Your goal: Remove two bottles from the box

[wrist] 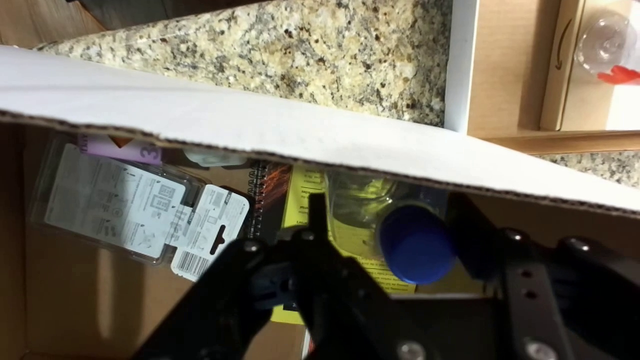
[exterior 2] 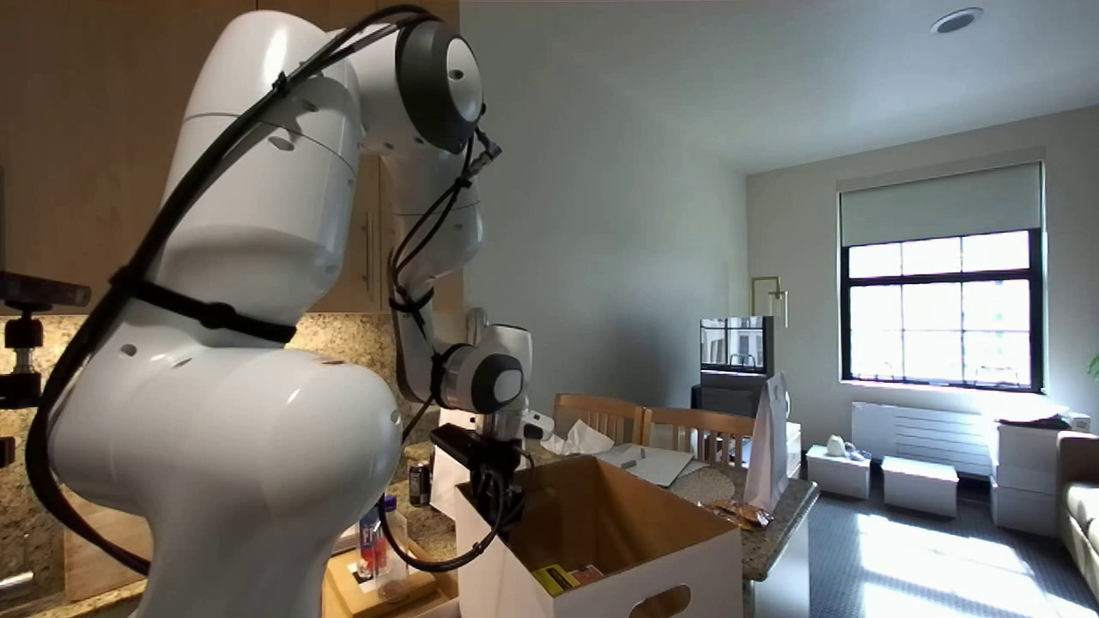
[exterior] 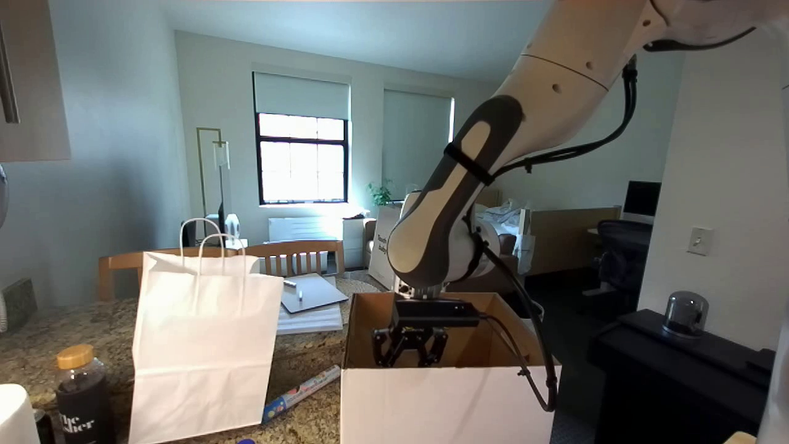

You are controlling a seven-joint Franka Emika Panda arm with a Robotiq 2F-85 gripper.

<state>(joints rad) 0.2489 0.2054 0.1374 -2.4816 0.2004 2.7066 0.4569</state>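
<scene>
The brown carton box stands open at the counter with its white face outward; its wall edge crosses the wrist view. Inside it is a clear bottle with a blue cap, partly hidden by that wall. My gripper reaches into the box, one finger on each side of this bottle. On the cap's left there is a gap; at its right the finger looks very close, contact unclear. Outside the box, a labelled clear bottle with a purple cap stands on a small carton.
Beside the bottle in the box lie a yellow booklet, a spiral notebook and a clear package. A white paper bag, a patterned tube and a dark labelled jar are on the counter nearby.
</scene>
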